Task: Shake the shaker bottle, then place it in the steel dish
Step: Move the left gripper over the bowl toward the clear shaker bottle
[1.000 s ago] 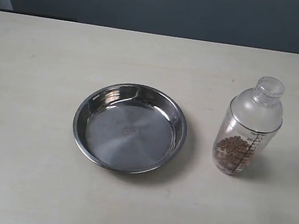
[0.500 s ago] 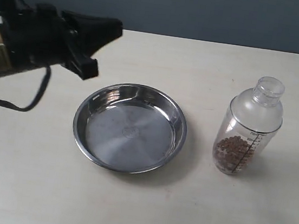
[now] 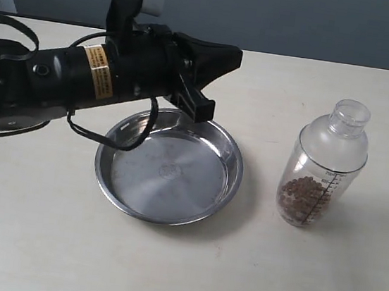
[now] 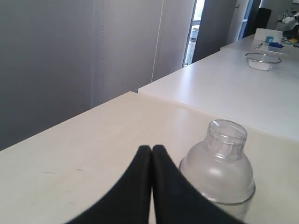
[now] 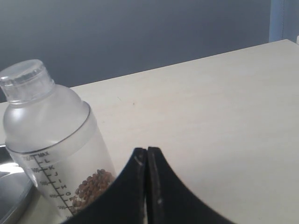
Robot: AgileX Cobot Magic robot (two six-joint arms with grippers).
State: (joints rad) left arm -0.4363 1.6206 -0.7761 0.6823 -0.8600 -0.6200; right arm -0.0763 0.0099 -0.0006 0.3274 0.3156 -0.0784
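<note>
The shaker bottle [image 3: 323, 168] stands upright on the table at the right, clear with a frosted dome and brown beads at the bottom. The steel dish [image 3: 169, 181] lies empty to its left. My left gripper [image 3: 231, 57] hovers over the dish's far rim, shut and empty, pointing at the bottle. In the left wrist view the bottle [image 4: 219, 163] rises just beyond the closed left gripper [image 4: 152, 148]. My right gripper [image 5: 146, 150] is shut on nothing, with the bottle [image 5: 51, 135] close beside it. The right arm is outside the exterior view.
The black left arm [image 3: 68, 77] stretches in from the left edge, with a cable hanging over the dish's rim. A sliver of the dish [image 5: 9, 198] shows beside the bottle in the right wrist view. A second table with a mesh bowl [image 4: 263, 60] stands far off.
The left arm came into view from the left and swept right, from beside the dish to above its far rim. Bottle and dish have not moved.
</note>
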